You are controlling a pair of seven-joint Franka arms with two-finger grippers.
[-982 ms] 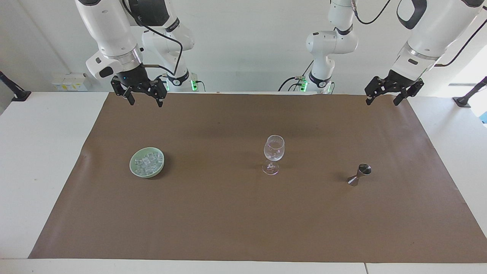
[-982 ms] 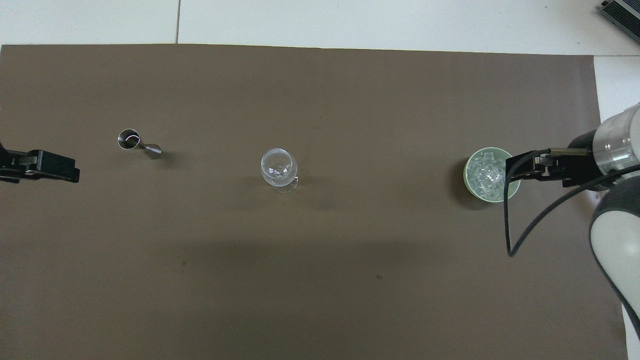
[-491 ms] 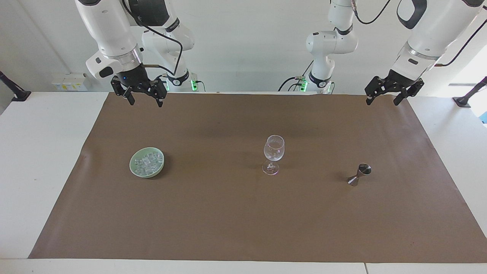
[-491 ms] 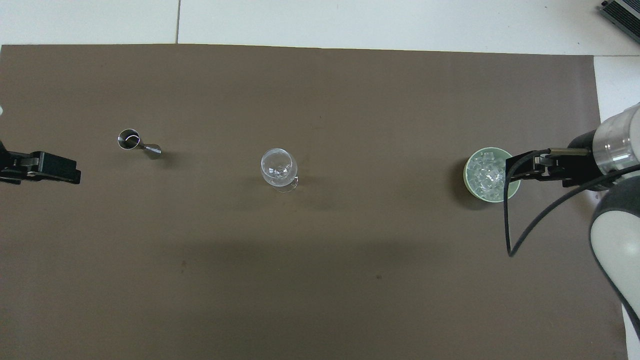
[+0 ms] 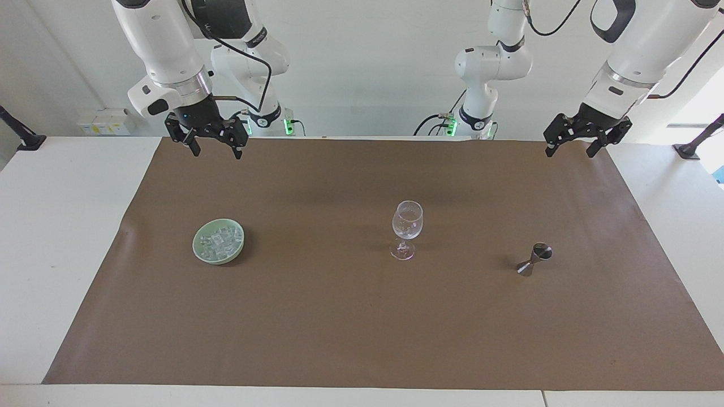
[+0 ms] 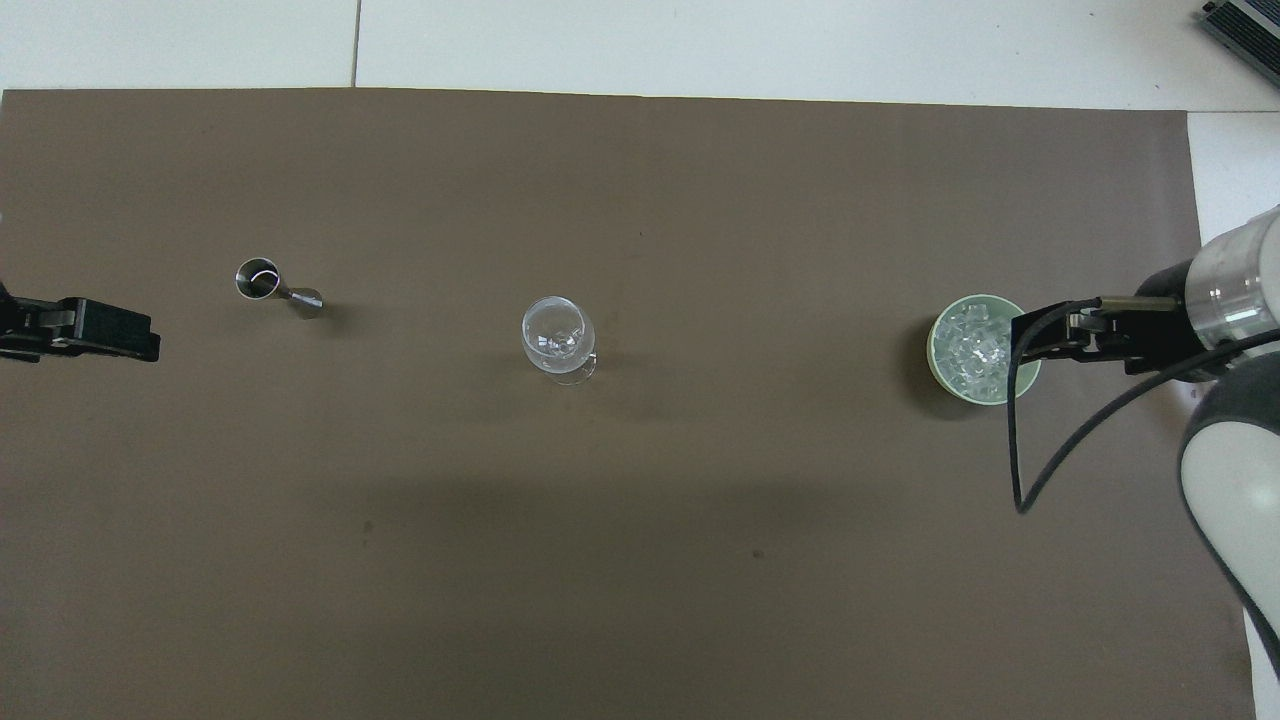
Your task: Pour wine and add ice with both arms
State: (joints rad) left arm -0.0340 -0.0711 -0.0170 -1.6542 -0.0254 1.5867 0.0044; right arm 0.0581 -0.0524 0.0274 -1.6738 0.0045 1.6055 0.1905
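Honestly, almost nothing has changed over the last second, so the task hasn't really kicked off yet.

The right gripper (image 5: 216,151) is hanging high over the robots' edge of the brown mat (image 5: 339,328) with its fingers spread and nothing between them, same as a second ago. The ice (image 5: 220,242) is piled in a green bowl (image 5: 195,249) down on the mat at that arm's end. It's well below the gripper and not touched.

The wine glass (image 5: 407,226) stands upright mid-mat, well apart from both grippers. I can't tell if anything's in it.

A little metal jigger (image 5: 534,260) stands upright at the left arm's end, well below that arm's hand.

The left gripper (image 5: 569,151) has nudged a hair, if that. It's also up in the air over the mat's robot-side edge, fingers spread, holding nothing.

My read is that both arms are still at the start pose, with pouring and icing all still to do.
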